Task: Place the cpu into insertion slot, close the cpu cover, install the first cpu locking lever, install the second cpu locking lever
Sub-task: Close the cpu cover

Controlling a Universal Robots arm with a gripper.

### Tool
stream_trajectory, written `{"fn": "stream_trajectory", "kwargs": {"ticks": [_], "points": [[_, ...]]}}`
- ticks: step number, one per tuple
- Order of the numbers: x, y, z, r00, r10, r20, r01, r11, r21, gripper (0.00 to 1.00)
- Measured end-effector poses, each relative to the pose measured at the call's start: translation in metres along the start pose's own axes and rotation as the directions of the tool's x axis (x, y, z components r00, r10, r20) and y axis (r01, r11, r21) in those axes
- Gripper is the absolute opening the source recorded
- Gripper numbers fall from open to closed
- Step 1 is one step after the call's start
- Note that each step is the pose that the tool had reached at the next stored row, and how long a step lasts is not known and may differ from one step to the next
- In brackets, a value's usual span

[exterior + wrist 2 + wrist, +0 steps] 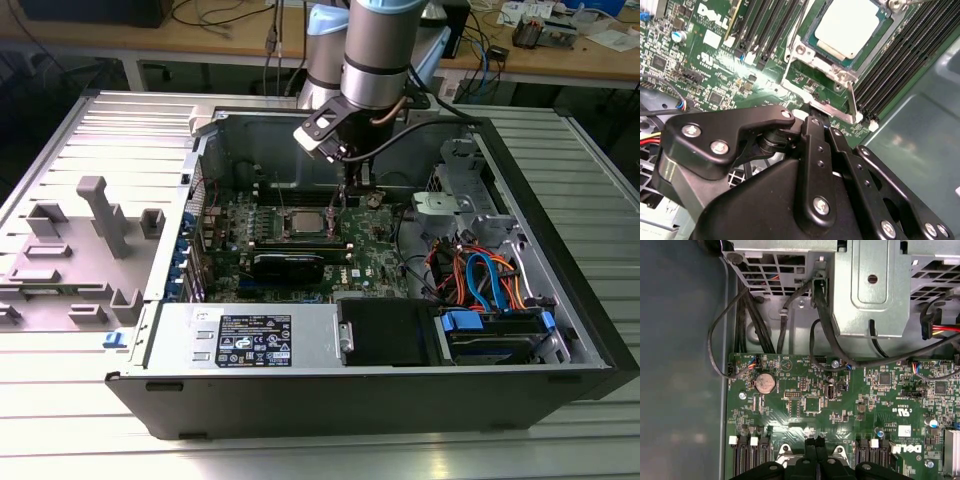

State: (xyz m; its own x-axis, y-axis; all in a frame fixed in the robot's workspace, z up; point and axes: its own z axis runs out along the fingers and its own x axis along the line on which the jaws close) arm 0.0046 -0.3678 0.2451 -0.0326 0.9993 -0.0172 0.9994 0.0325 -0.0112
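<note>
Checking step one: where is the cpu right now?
The cpu sits in the insertion slot, between two banks of memory slots; the gripper hangs beside it, toward the exterior view's right.

cpu (847, 27) top pale silver-grey; cpu cover (837, 75) dull silver. Motherboard (850, 410) green, speckled with small black chips and white print. Memory slots (905, 60) black, white end clips. Jaws matt black, silver screws. Cables (485, 280) orange, blue, red. Desk (300, 455) ribbed silver. Fixture (100, 215) plain grey.
</note>
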Motion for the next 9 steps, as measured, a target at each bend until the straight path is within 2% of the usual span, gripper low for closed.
{"fn": "stream_trajectory", "kwargs": {"ticks": [3, 9], "points": [[-0.0002, -0.0045, 0.0001, 1.0, 0.0, -0.0001, 0.0, 1.0, 0.0, 0.11], [-0.0002, -0.0072, 0.0001, 1.0, 0.0, 0.0, 0.0, 1.0, 0.0, 0.11]]}}
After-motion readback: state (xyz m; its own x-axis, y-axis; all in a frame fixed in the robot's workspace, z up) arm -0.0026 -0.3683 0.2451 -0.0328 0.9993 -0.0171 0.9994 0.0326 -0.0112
